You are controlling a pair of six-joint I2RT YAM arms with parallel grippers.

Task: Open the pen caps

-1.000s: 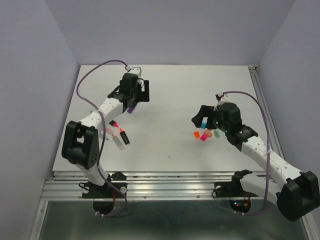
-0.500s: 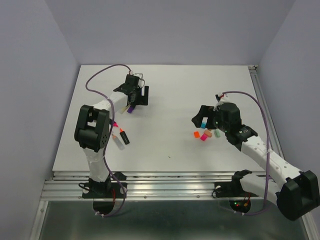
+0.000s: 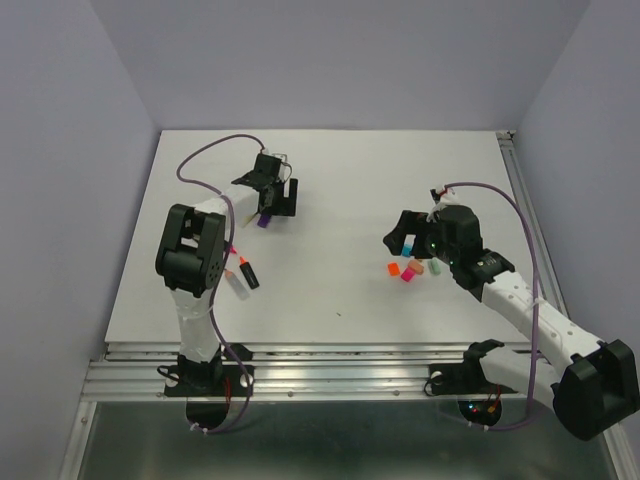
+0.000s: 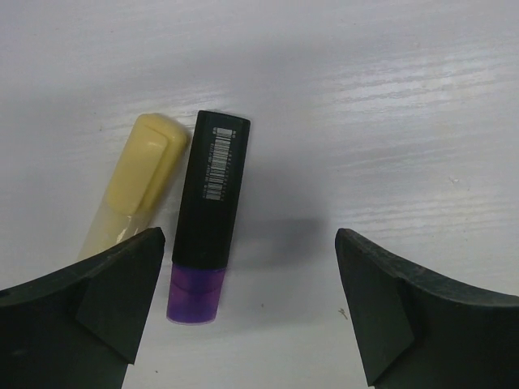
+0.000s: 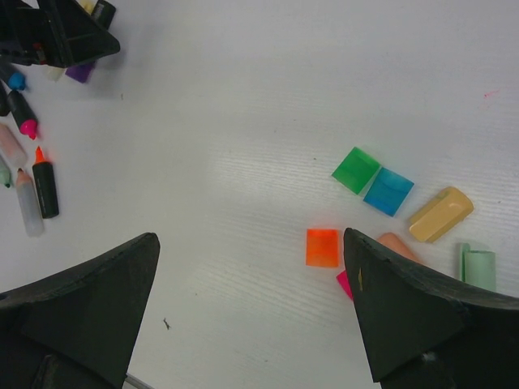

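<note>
Left wrist: left gripper point(image 4: 248, 235) is gaping wide, purple cap point(image 4: 195, 293) lying between its jaws, nearer one finger. Right gripper point(image 5: 250, 235) is gaping wide above orange cap point(image 5: 322, 247).

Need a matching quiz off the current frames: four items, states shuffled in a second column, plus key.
Column 1
1. purple-capped pen
2. orange-tipped pen
3. green cap
4. left gripper

Column 2
A. loose, lying against the blue cap
B. open, fingers wide apart
C. capped, beside the pale yellow pen
D. uncapped, tip bare

Pairs: 1-C, 2-D, 3-A, 4-B
</note>
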